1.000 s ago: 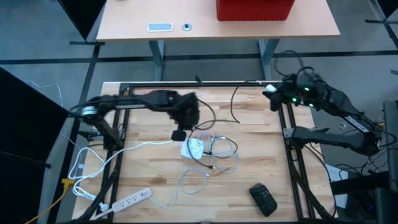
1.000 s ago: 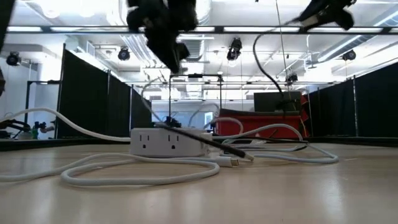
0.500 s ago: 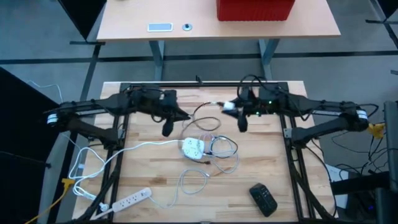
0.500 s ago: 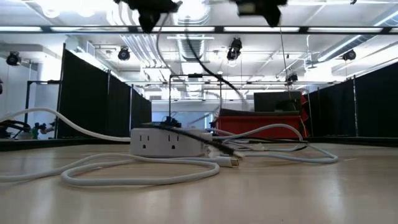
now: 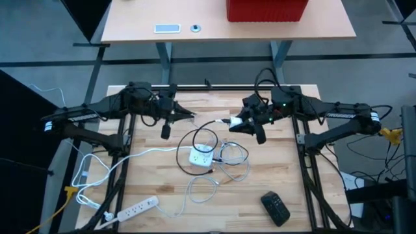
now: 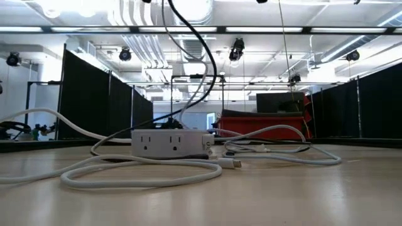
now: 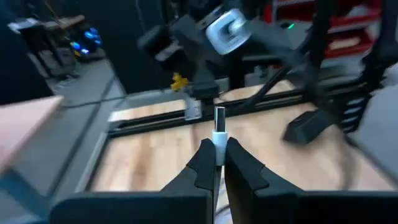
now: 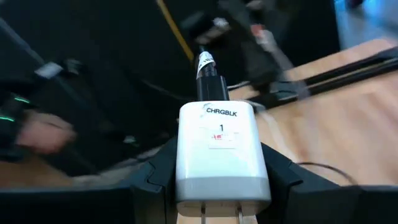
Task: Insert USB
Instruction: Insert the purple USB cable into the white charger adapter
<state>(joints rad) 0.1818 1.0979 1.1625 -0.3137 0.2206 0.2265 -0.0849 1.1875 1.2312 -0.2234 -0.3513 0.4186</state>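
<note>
Overhead, one wooden worktop (image 5: 273, 179) was seen inside a dark frame, and a second, paler desk (image 5: 130, 23) stood beyond it. Two dark arms were counted, both raised over the far half of the worktop and turned toward each other.

One red bin (image 5: 266, 9) was set on the far desk, along with one small flat device (image 5: 167, 28) and one small round object (image 5: 196, 28).

Two power strips were counted: a long white one (image 5: 135, 208) at the near left edge, and a compact white outlet block (image 6: 169, 143) near the middle, ringed by loops of white and black cable. One black remote-like handset (image 5: 275, 208) lay at the near right.

The right end effector (image 8: 222, 186) was closed around one white wall charger (image 8: 222, 152), held above the worktop right of centre. On the charger the writing "CHRGBLK" and the numeral "1" could be read; a small red-printed sticker below was too small to read. Two metal prongs showed at its near end, and a black plug with a white tag (image 8: 208, 74) was seated in its far end.

The left end effector (image 7: 217, 158) was pinched shut on one white USB plug (image 7: 219, 127), its metal tip pointed toward the right arm, clear of the charger. A black cable (image 6: 200, 59) hung from above down to the worktop.
</note>
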